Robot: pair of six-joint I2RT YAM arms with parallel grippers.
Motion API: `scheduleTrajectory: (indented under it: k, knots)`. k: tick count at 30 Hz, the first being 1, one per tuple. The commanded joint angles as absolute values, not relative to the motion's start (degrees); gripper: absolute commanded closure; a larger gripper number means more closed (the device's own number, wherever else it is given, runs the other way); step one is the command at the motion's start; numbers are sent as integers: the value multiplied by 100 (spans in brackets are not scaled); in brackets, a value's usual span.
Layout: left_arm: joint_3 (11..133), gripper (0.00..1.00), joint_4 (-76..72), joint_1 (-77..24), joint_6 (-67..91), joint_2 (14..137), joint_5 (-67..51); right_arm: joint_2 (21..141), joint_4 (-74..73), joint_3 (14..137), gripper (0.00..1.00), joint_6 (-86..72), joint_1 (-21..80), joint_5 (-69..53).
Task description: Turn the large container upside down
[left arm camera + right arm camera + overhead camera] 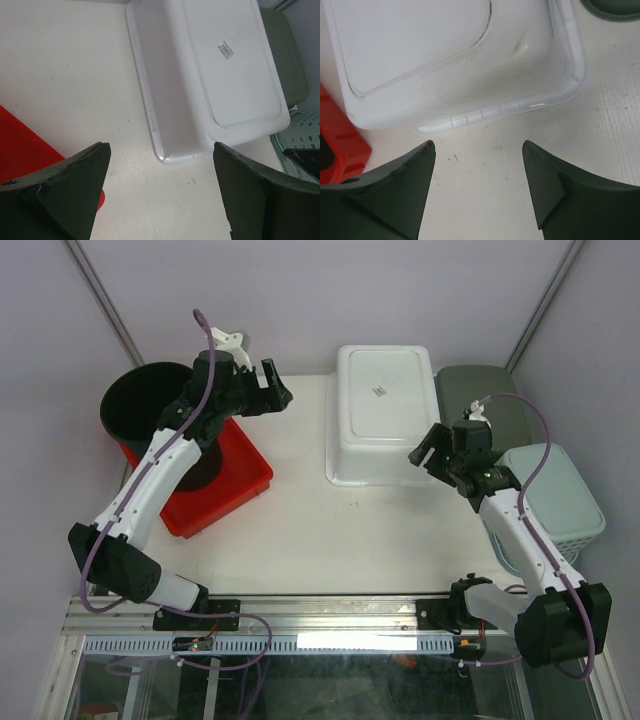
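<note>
Since the container [380,410] lies rim-down on the surface [300,540], with its flat, labelled base facing up, the flip looks done and the step in hand seems to be clearing the arms away. Both the left gripper [276,390] and the right gripper [477,143] stand spread and hold nothing, the container just ahead of each and untouched. What comes next likely calls only for drawing each arm back without nudging the rim

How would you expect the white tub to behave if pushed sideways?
The tub probably slides rather than tips: it sits low and wide, rim on the table. Its thin-looking, glossy plastic suggests it is light and somewhat slippery.
</note>
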State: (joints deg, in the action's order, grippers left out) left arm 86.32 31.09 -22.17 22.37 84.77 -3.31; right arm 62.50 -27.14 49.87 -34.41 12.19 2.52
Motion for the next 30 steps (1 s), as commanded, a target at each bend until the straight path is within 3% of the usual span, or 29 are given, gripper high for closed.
scheduleTrajectory:
  k: [1,7,11,15,18,25,30]
  knots:
    - [8851,13,3084,-2245,1901,7758,-300,6217,-2716,5522,27,-2903,1195,84]
    - [9074,5,3346,-2243,1609,7292,208,6166,-1570,5656,35,-2713,1293,-1225]
    - [9127,2,3531,-2241,1467,7104,711,6678,-1289,6166,42,-2637,1959,-1631]
    - [9075,2,3707,-2233,1848,6914,1206,7853,-1914,7115,50,-2905,3112,-1133]
    - [8802,1,3741,-2235,2113,6642,900,8710,-2211,7652,51,-2819,3652,-606]
    - [8324,1,4056,-2232,2272,6255,863,9822,-2699,8410,51,-2522,3677,362]
    - [8349,1,4062,-2233,2224,6293,899,9972,-3002,8568,51,-2427,3643,857]
